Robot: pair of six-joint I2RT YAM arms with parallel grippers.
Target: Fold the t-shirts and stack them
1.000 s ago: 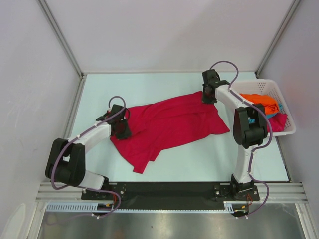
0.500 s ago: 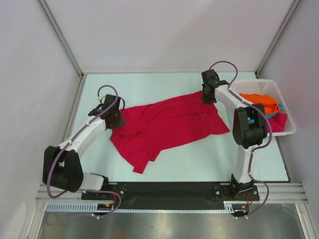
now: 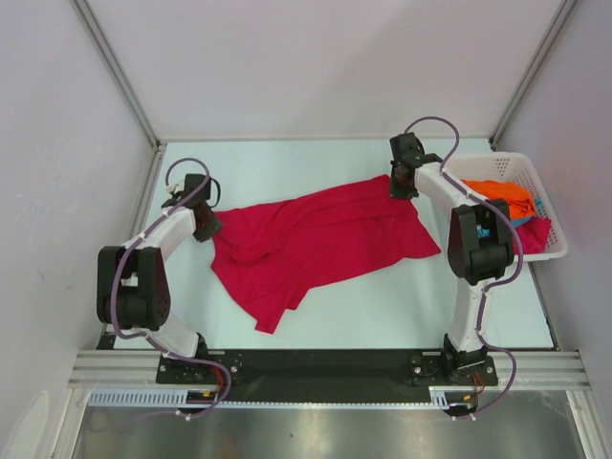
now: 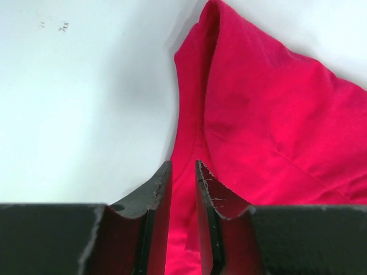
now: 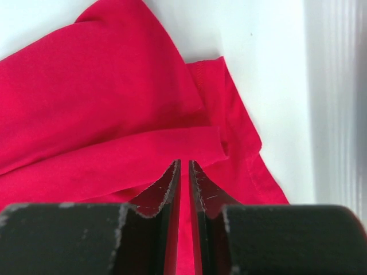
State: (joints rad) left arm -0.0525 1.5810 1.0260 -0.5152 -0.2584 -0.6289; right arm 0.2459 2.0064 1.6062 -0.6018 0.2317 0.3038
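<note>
A crimson red t-shirt (image 3: 325, 234) lies crumpled across the middle of the table. My left gripper (image 3: 207, 227) is at its far left corner, jaws almost closed with nothing between them. My right gripper (image 3: 400, 189) is at the shirt's far right corner, jaws nearly shut and empty above the red cloth (image 5: 103, 103). An orange t-shirt (image 3: 502, 196) and a teal one (image 3: 537, 207) lie in the basket.
The white slatted basket (image 3: 497, 158) stands at the right edge of the table, right of my right arm; some more red cloth (image 3: 535, 234) lies inside it, near its front. Metal frame posts rise at the back corners.
My left gripper has moved left and away from me, leaving the shirt's left corner where it lay. The right gripper has stayed in place.
</note>
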